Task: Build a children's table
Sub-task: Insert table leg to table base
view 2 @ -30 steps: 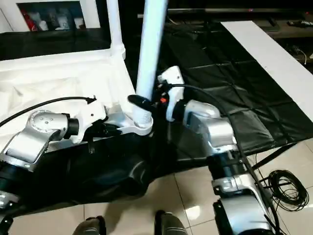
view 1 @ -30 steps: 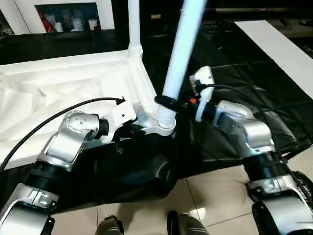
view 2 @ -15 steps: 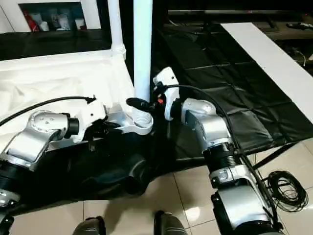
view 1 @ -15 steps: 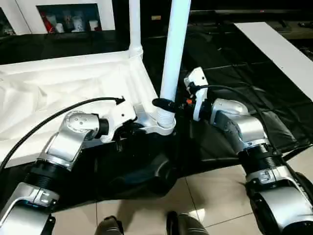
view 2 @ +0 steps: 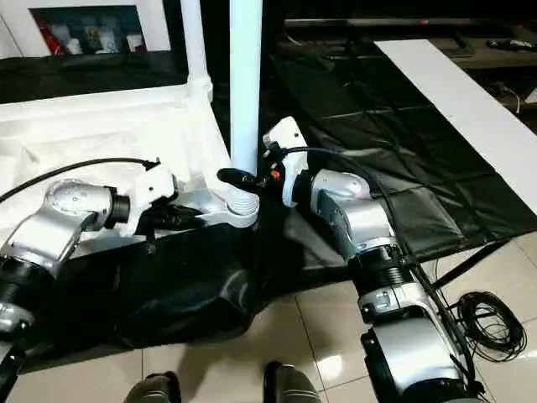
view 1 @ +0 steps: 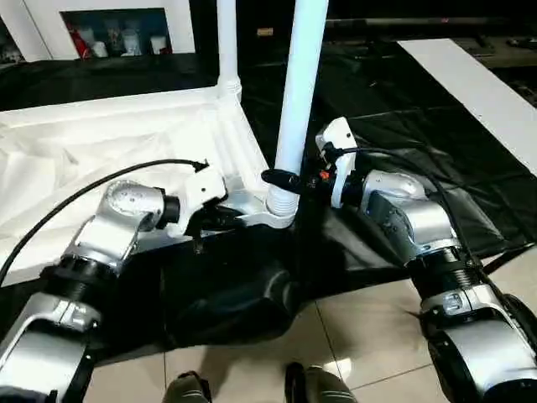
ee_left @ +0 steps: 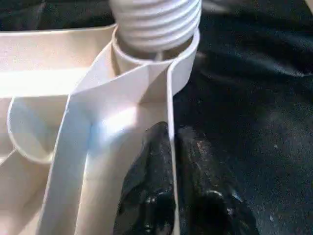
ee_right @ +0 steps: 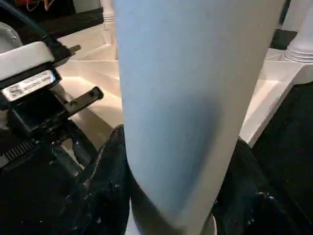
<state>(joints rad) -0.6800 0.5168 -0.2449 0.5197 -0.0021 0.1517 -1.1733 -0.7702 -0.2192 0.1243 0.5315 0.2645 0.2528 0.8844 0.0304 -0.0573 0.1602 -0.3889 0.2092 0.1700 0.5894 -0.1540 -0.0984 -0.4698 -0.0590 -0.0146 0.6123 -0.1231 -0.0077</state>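
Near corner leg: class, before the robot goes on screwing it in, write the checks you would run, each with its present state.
1. Near leg stands upright in the corner socket: ok.
2. Threaded end fully seated: not ok, threads still show above the socket.
3. Right gripper grips the leg just above the socket: ok.
4. Left gripper pinches the tabletop rim, steadying it: ok.
5. Far leg upright in its socket: ok.
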